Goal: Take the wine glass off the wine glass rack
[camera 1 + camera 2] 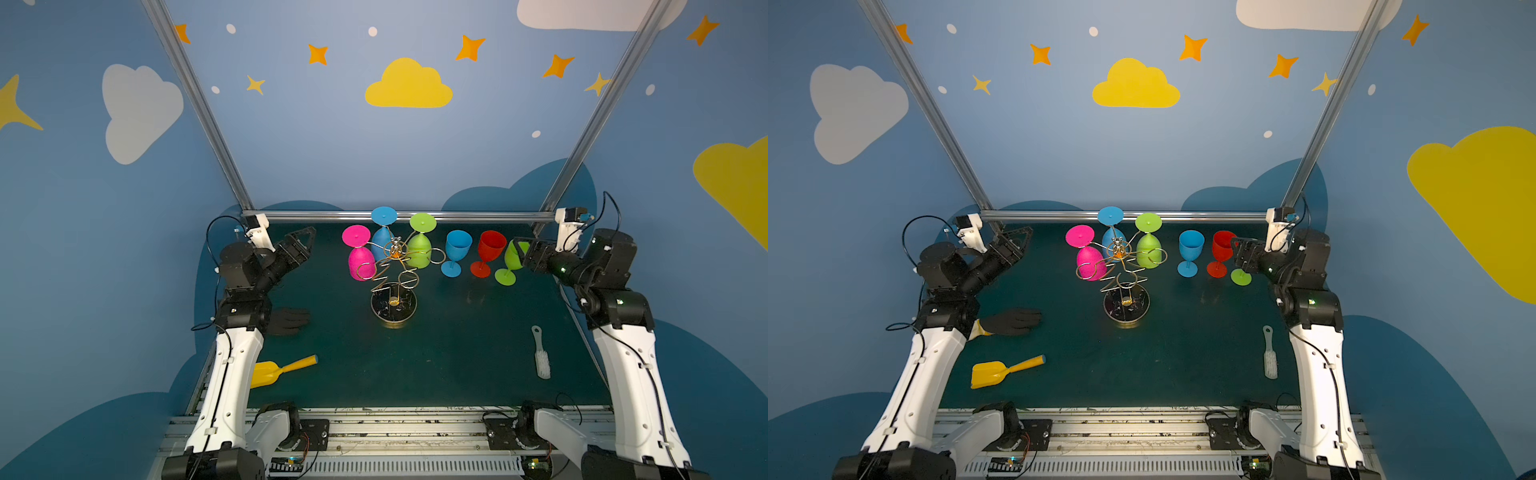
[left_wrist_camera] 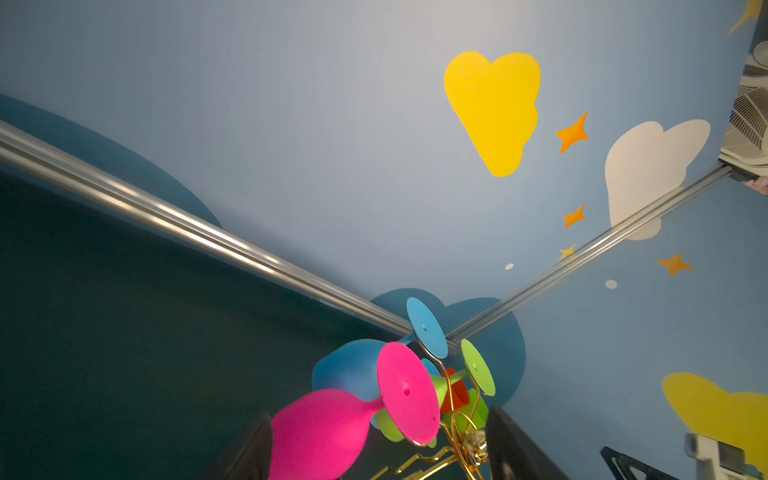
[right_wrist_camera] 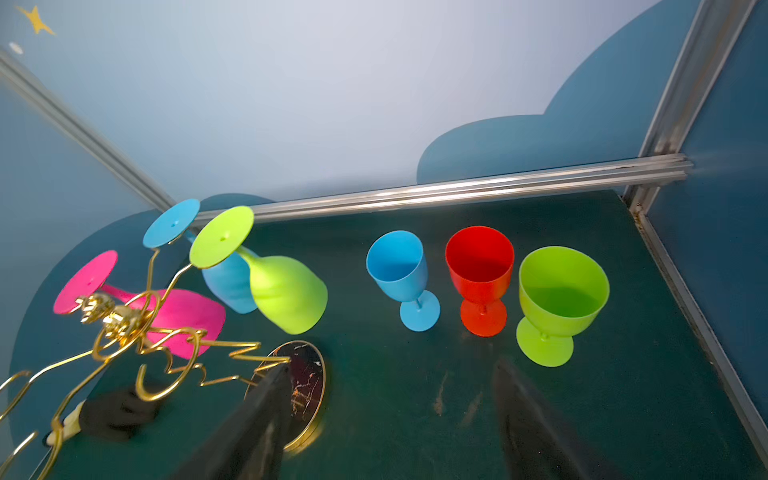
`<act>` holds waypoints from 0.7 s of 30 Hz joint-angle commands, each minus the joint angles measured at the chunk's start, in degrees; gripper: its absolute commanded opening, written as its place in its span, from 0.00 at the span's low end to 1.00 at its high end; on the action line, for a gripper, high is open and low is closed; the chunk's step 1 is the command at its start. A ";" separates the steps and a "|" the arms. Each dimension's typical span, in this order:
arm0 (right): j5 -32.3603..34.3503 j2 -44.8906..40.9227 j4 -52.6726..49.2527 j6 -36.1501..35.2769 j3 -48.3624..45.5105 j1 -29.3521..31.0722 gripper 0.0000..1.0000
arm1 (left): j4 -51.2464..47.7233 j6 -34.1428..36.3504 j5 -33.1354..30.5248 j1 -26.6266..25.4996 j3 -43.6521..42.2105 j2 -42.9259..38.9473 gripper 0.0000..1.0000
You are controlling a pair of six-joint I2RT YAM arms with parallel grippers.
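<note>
3 glasses off, 3 hung: R fingers wide, empty by standing green glass, right in a top view; next you likely steer wide L fingers to pink glass, unhook from rack.

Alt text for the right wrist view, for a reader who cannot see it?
A blue glass, a red glass and a green glass stand upright in a row on the dark green table. Beside them a gold wire rack holds a pink glass, a hung blue glass and a hung green glass upside down. The open right gripper holds nothing.
</note>
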 commanded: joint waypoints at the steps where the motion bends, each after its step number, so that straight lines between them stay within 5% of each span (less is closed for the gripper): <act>1: -0.82 -1.45 2.73 -1.12 -1.11 0.64 0.76 | -1.38 -3.45 8.18 0.18 0.69 2.06 0.76; 8: 0.10 -1.54 4.11 -0.19 -3.89 1.96 0.76 | 3.62 -5.08 14.16 -1.66 2.82 8.13 0.76; 21: 1.02 -4.72 3.79 0.41 -5.01 2.22 0.76 | 3.15 -3.33 9.44 -9.17 7.57 15.35 0.74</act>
